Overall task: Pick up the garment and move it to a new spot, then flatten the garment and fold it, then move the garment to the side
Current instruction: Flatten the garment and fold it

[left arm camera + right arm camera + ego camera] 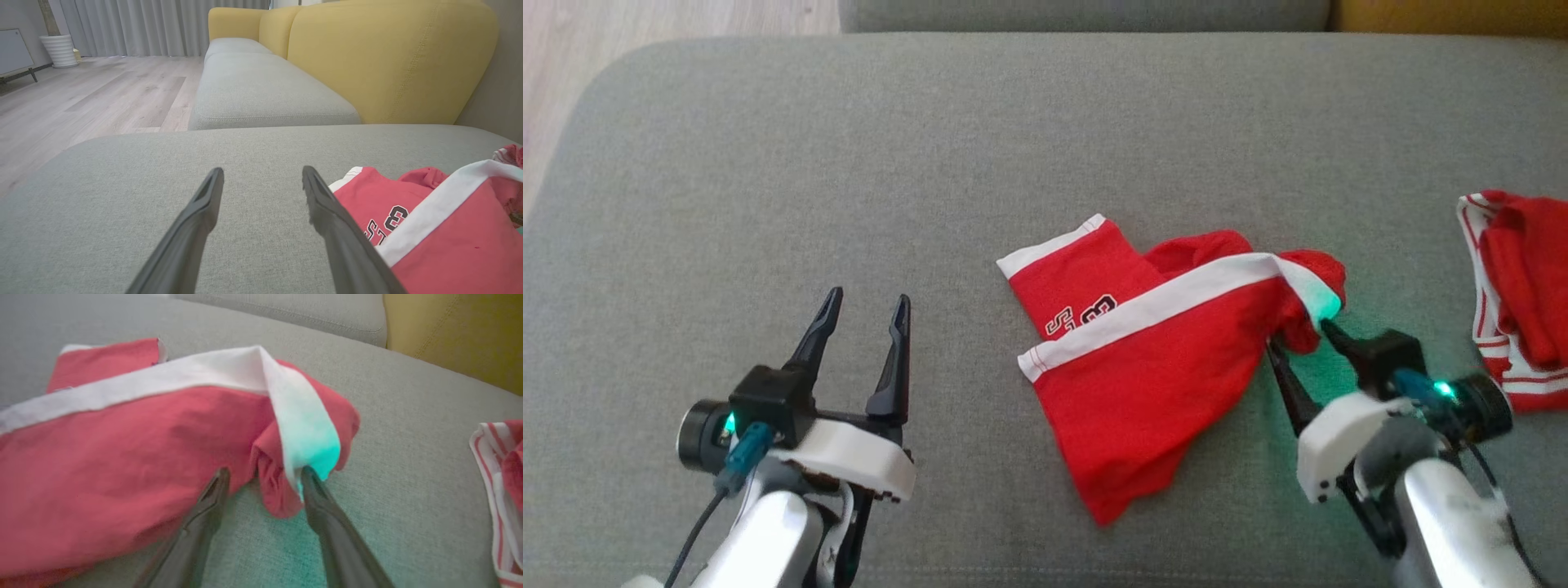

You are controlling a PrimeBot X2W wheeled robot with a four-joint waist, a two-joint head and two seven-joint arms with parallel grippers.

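While the garment (1152,367) lies crumpled on the cushion (931,163), right gripper (1298,335) sits at its right edge, jaws spread around a fold; left gripper (867,296) hovers well apart, jaws wide too

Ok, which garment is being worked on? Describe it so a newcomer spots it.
On the wide grey fabric sofa cushion, look just right of centre. A crumpled red cloth garment with a broad white band lies at the tips of the right end effector. Unlike the thin-striped red garment at the right edge, it carries black lettering.
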